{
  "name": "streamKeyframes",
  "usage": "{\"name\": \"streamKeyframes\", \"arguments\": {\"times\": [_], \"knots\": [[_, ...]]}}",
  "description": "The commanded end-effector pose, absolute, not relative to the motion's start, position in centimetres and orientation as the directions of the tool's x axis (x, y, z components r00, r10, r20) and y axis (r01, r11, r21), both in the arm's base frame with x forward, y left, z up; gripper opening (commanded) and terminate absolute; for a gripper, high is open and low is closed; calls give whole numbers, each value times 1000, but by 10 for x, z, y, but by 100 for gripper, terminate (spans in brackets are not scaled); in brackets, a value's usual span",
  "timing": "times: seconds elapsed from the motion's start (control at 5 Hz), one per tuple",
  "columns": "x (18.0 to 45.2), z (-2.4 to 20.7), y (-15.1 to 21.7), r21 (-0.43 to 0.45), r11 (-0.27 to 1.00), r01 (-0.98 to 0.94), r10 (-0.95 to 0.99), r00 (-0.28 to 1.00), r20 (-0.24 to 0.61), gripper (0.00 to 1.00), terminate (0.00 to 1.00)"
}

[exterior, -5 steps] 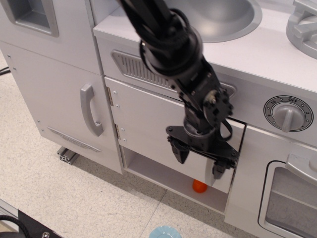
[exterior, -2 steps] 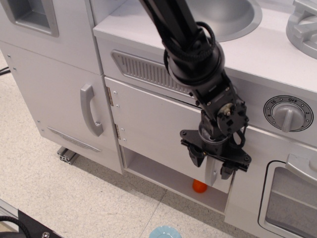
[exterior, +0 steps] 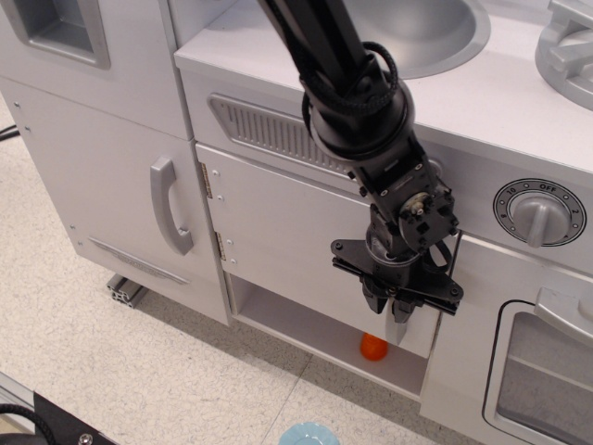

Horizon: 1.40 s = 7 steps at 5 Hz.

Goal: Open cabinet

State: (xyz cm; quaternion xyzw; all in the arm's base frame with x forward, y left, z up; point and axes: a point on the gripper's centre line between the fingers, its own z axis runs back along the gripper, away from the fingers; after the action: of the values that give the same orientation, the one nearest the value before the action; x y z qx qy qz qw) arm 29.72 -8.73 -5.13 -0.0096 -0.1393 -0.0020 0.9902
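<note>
The cabinet door [exterior: 278, 232] is a flat pale-grey panel with two small hinges [exterior: 207, 181] on its left edge. It stands under the counter, and a thin dark gap shows along its right edge. My black gripper [exterior: 389, 311] points down at the door's lower right part. Its fingers are drawn together around the short silver handle [exterior: 400, 330], whose lower tip shows below them. My arm [exterior: 357, 93] hides the door's upper right part.
A taller door with a long curved handle [exterior: 171, 206] is to the left. An orange object [exterior: 373, 348] lies in the open space under the door. To the right are a dial [exterior: 537, 213] and the oven door [exterior: 547, 371]. A sink [exterior: 417, 28] is above, and a light blue object [exterior: 309, 434] lies on the floor.
My gripper moved right from the door's face to the handle. Its open fingers straddled the handle, then closed on it.
</note>
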Motion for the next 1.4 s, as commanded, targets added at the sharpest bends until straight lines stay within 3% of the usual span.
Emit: {"name": "streamKeyframes", "arguments": {"times": [0.0,0.4,0.6,0.8,1.0,1.2], "knots": [[271,-38,-86,-30,997,72,-59,948,312,0,0],[219,-31,-58,-23,989,143,-130,945,301,0,0],[201,-21,-44,-15,984,178,-166,944,286,100,0],[205,9,-40,-42,985,167,-148,945,292,100,0],[230,34,-41,-66,993,103,-75,940,334,100,0],[257,44,-45,-72,995,70,-39,930,367,100,0]]}}
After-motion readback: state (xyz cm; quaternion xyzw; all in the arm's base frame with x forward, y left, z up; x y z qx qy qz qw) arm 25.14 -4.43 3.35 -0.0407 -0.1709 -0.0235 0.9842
